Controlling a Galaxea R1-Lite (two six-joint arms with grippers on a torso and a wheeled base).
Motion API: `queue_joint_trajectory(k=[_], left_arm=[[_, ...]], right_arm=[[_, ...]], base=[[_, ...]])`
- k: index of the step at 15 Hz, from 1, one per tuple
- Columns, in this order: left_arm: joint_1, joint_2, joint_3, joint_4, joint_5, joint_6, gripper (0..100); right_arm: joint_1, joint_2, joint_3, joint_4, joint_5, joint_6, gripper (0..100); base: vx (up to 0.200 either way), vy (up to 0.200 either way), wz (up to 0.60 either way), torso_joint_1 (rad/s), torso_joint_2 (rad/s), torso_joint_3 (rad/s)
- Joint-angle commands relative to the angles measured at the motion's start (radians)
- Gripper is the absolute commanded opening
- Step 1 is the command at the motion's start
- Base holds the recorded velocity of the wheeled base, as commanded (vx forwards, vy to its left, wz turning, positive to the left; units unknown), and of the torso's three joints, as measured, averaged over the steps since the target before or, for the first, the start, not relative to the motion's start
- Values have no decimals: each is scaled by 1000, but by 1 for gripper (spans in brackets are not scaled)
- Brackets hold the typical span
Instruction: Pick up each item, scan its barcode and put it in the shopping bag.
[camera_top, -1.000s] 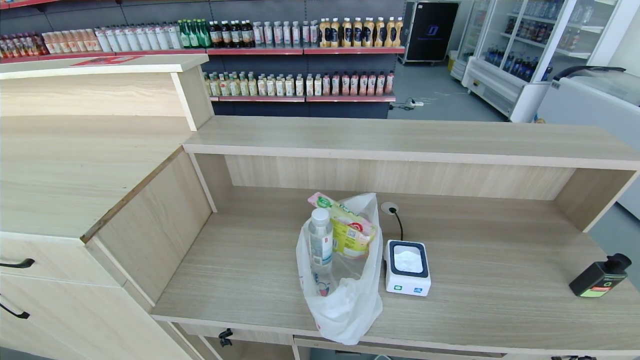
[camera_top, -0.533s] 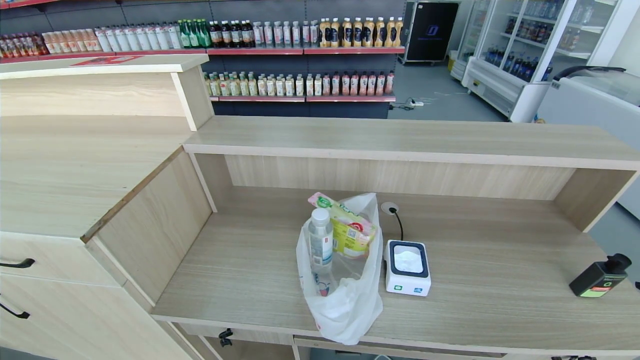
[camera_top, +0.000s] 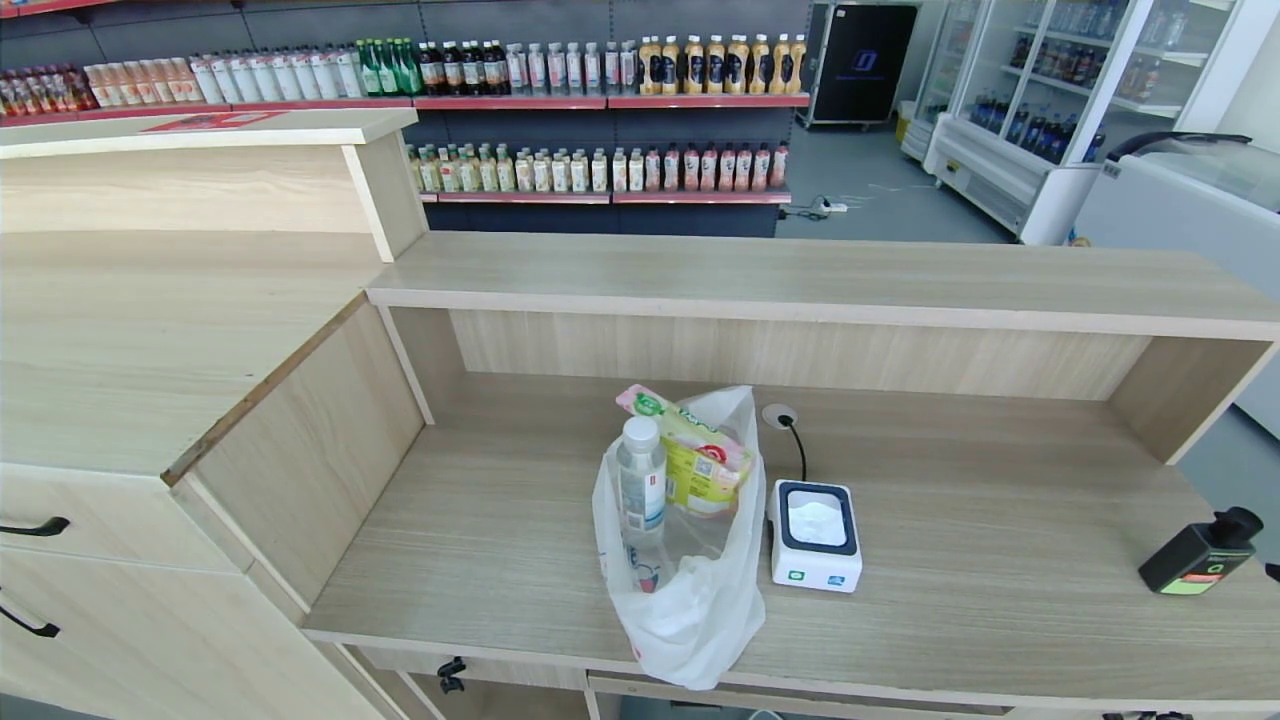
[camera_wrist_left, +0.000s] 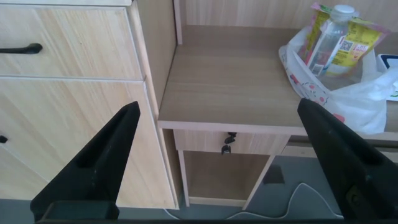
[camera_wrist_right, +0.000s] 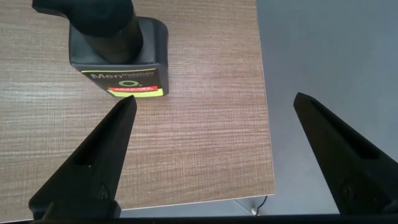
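two items down, one to go: a clear water bottle (camera_top: 641, 480) and a yellow-green snack packet (camera_top: 700, 455) stand inside the white plastic shopping bag (camera_top: 690, 600) at the middle of the counter (camera_top: 950, 520), just beside the white barcode scanner (camera_top: 815, 535). a black toiletry bottle (camera_top: 1200, 555) lies well apart from them near the counter's right end, not yet picked up, scanned or bagged.

the right gripper (camera_wrist_right: 214, 98) hangs over that end of the counter, jaws spread wide and holding nothing, with the black toiletry bottle just beyond its fingertips; a grasp looks like the step in hand. the left gripper (camera_wrist_left: 217, 106) sits off the counter's left front corner, also wide open and empty, the shopping bag well beyond it.

against the head view of a second ago, bag, scanner and bottle have not shifted; the one difference is a small dark sliver at the picture's right edge beside the black bottle, likely part of the right arm coming in.
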Motion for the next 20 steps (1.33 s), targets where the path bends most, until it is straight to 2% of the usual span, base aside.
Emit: queue_joint_trajectory(k=[1,3,13,20], left_arm=[[0,1,0,0,0,0,100],[0,1,0,0,0,0,100],[0,1,0,0,0,0,100],[0,1,0,0,0,0,100]], right_arm=[[0,14,0,-6,0,7,100],[0,20,3,-20,0,7,100],[162,22,20,-44,2,47,100],[187,46,27,-46,0,41,100]], base=[[0,0,0,0,0,0],[0,0,0,0,0,0],[0,0,0,0,0,0],[0,0,0,0,0,0]])
